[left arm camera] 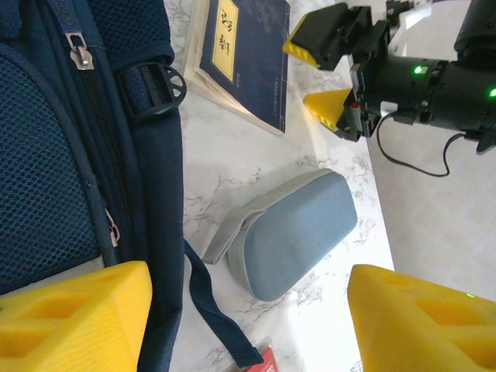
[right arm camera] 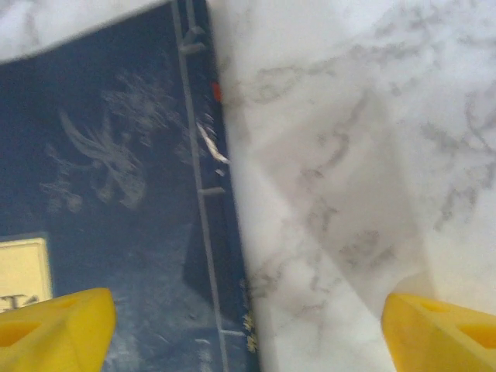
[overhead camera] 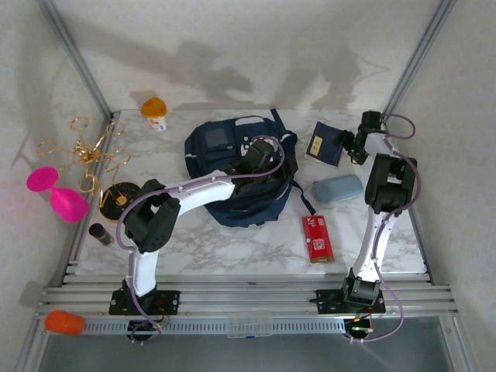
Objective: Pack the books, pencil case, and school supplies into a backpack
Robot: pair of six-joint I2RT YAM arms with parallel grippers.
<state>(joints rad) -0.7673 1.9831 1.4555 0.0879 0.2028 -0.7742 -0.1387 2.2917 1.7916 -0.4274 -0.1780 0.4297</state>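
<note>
The navy book (overhead camera: 325, 143) lies flat at the far right of the white marbled surface (overhead camera: 232, 244). Its matt cover is rubbed pale in places, carries a cream title label and is stitched along one long edge. We see the right jaws spread wide just above it. One yellow pad (right arm camera: 54, 325) hangs over the cover and the other over bare surface, so the stitched edge runs between them. Whether a pad touches the cover we cannot tell. Nearer to us, apart from the book, lies the pencil case (overhead camera: 338, 188), a soft blue-grey oblong with rounded ends and a paler seam. Nearer still is the flat red box (overhead camera: 318, 238), with gold and white markings. The backpack (overhead camera: 240, 174) slumps at the middle of the surface. It is navy fabric with mesh panels, zips and a black plastic buckle, and a strap trails toward the pencil case. The left jaws stand spread above its right side, holding nothing, their wedge-shaped yellow pads (left arm camera: 74, 318) well apart
</note>
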